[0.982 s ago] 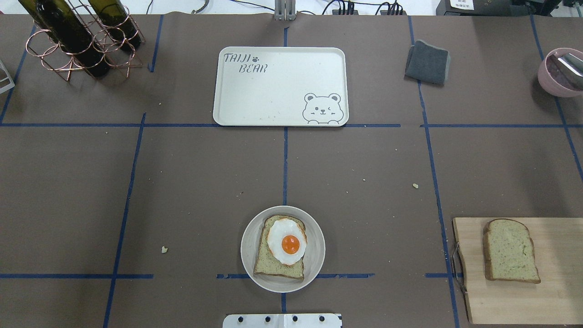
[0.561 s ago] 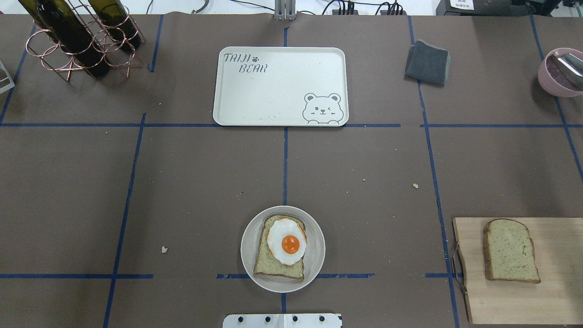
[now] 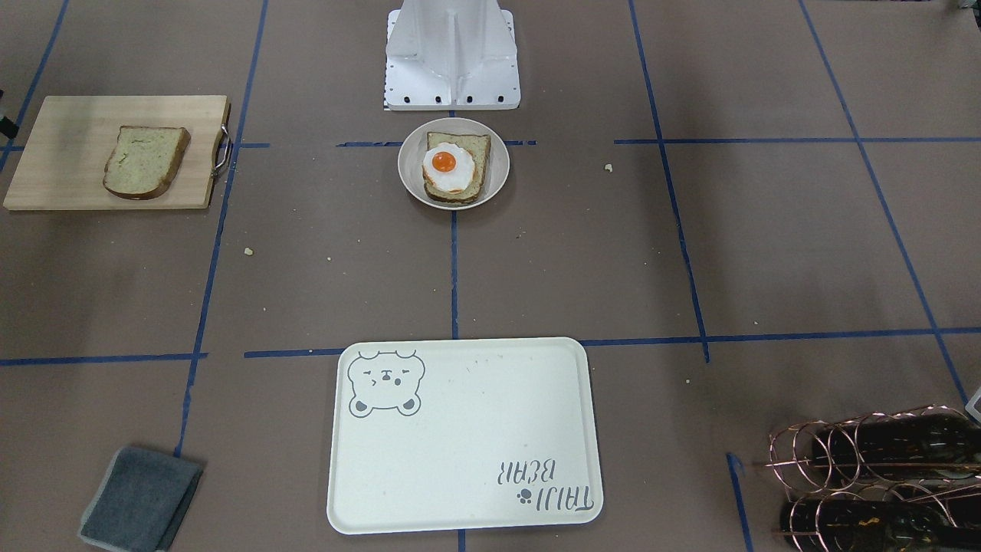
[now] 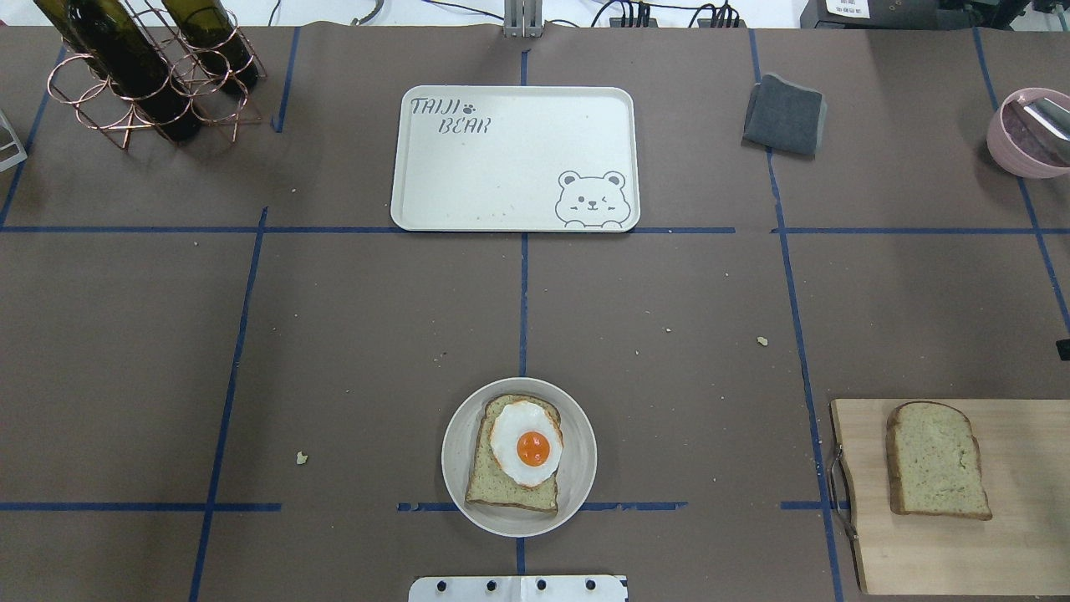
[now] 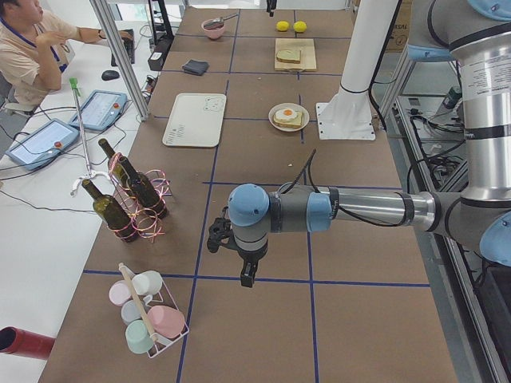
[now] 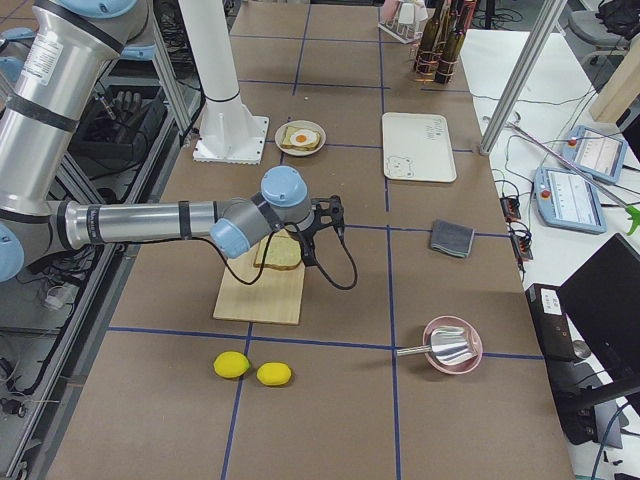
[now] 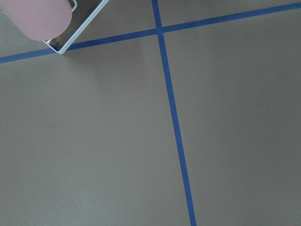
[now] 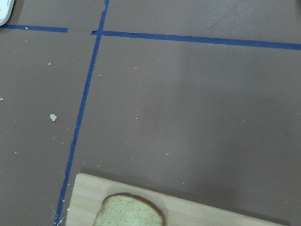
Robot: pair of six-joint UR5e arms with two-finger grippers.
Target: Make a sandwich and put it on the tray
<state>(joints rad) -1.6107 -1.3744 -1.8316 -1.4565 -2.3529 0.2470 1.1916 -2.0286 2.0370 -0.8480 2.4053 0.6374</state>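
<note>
While nothing on the table (image 4: 334, 334) has shifted since a second ago, one new bit shows, noted last. Table: flat brown paper, matte, gridded with blue tape.

My left gripper (image 5: 248, 278) hangs fingers-down over bare paper at the table's left end, near a wire rack of pastel cups (image 5: 148, 319), well apart from the food. Can't tell if its jaws are apart or together. My right gripper (image 6: 336, 215) sits over bare paper just past the cutting board; can't tell its jaws either.

Tray (image 4: 501, 167): cream-white rounded rectangle, smooth, raised rim, grey bear face and lettering. It's on the far middle of the table with no food on it.

Cutting board (image 4: 1028, 543): pale wood, rectangular, metal handle on one short side, near right.

Bowl (image 4: 456, 468): round, cream, shallow, near centre in front of my base.

Bread slice (image 4: 489, 489) lies flat in the bowl: porous greenish-tan crumb, brown crust. Second bread slice (image 4: 936, 460), same look, lies flat on the board, uncovered, well apart from the bowl. So the sandwich isn't stacked.

Fried egg (image 4: 512, 431): glossy white, wavy edge, round orange yolk, resting on the bowl's slice toward its far right corner.

Grey cloth (image 4: 786, 114): folded, soft, right of the tray.

New: a small dark piece (image 4: 1063, 349) at the overhead view's right edge, just beyond the board's far side; too little shows to identify it.
</note>
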